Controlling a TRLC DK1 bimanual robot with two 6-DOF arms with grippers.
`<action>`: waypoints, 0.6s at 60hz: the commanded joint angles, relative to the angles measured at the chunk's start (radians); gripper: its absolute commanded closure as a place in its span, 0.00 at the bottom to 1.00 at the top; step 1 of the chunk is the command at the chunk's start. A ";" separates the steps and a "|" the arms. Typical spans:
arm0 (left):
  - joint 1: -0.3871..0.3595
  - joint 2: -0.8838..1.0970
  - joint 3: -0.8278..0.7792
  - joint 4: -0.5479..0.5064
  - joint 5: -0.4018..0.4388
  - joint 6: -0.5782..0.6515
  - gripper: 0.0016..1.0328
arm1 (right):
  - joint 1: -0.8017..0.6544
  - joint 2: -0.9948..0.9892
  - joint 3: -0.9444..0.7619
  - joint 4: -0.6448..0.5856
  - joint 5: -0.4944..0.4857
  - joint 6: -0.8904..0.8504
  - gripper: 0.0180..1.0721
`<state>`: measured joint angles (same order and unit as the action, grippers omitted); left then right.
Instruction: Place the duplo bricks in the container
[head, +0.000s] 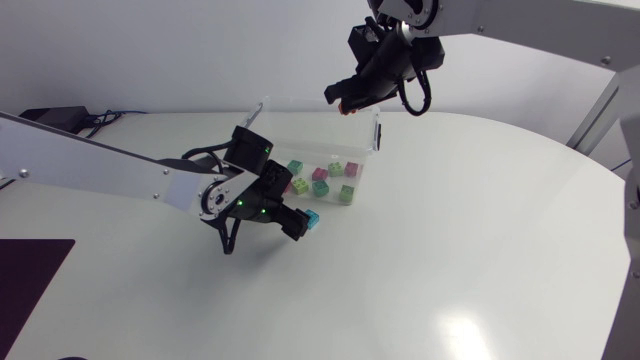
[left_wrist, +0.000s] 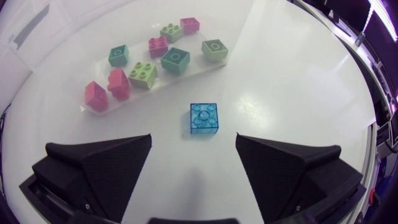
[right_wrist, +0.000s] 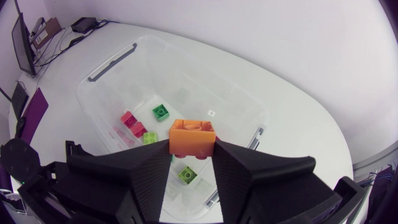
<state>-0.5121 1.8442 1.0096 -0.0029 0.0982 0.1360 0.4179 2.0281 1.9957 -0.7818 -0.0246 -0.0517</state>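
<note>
A clear plastic container (head: 375, 130) stands at the back middle of the white table, with several pink and green duplo bricks (head: 320, 178) on its floor. My right gripper (head: 345, 100) hangs above its far rim, shut on an orange brick (right_wrist: 192, 137) that is over the container (right_wrist: 112, 62) interior. My left gripper (head: 295, 222) is just in front of the container, open. A translucent blue brick (left_wrist: 204, 118) lies on the table ahead of and between its fingers (left_wrist: 112, 162), untouched. Beyond it, the pink and green bricks (left_wrist: 143, 73) show through the container wall.
A dark purple mat (head: 30, 280) lies at the table's front left corner. A black power block with cables (head: 60, 116) sits at the back left edge. The right and front of the white table are bare.
</note>
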 joint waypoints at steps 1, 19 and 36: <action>-0.009 0.049 0.044 0.015 -0.009 0.014 0.09 | -0.010 0.057 0.043 -0.005 0.003 0.015 0.59; -0.016 0.122 0.083 0.063 -0.034 -0.003 0.09 | -0.059 0.179 0.192 -0.040 0.009 0.015 0.23; -0.026 0.135 0.099 0.083 -0.040 -0.029 0.11 | -0.048 0.104 0.127 -0.051 0.031 0.012 0.12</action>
<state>-0.5282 1.9545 1.0729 0.0734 0.0654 0.1310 0.3599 2.1830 2.1685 -0.8261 -0.0059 -0.0517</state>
